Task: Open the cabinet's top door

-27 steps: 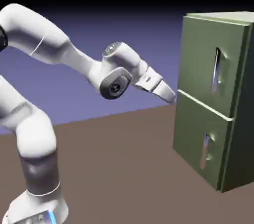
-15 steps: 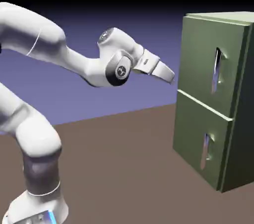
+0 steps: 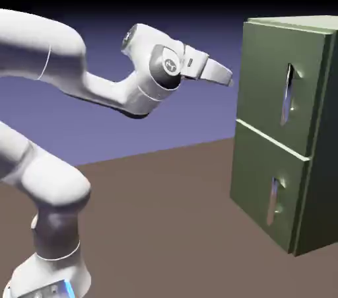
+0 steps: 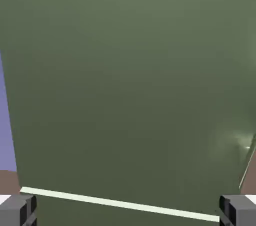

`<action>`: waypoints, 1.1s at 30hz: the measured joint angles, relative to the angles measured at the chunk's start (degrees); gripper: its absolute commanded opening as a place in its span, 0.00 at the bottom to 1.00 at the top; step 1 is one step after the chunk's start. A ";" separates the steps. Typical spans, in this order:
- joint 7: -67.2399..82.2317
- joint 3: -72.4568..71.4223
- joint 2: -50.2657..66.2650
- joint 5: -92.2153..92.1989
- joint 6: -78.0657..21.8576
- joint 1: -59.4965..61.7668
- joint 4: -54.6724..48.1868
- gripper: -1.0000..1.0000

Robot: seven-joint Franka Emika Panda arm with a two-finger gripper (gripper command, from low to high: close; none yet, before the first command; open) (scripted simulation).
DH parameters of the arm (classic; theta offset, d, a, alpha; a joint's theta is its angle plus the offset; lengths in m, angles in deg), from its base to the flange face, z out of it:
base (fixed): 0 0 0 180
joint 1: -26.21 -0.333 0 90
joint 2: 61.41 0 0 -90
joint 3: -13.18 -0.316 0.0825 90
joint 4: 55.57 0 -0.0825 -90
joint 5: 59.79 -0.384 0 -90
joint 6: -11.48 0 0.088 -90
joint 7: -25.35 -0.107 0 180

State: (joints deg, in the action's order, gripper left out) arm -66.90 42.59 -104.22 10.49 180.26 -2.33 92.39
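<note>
Exterior view: pincer [image 3: 231, 83] spread wide, empty, upper middle of frame. Likely still approaching; next, shift toward the upper door's [image 3: 267, 85] handle [image 3: 287, 95], upper right.

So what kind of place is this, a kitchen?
Probably not a real kitchen; it looks like a pretend robot practice room, made on a computer. There's a white robot arm, a boxy green cabinet, and just plain blue-violet behind them.

The Franka Panda's hand [image 3: 206, 70] has risen and levelled out, now beside the top door's [image 3: 280, 85] upper half.
</note>
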 measured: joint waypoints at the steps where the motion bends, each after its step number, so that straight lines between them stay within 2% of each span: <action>1: -1.77 1.04 -0.36 2.49 -0.19 -0.99 -0.46 1.00; 33: -58.25 34.40 -11.88 82.23 -6.12 -32.59 -15.26 1.00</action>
State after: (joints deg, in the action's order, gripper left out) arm -125.15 76.99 -116.09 92.72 174.14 -34.93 77.13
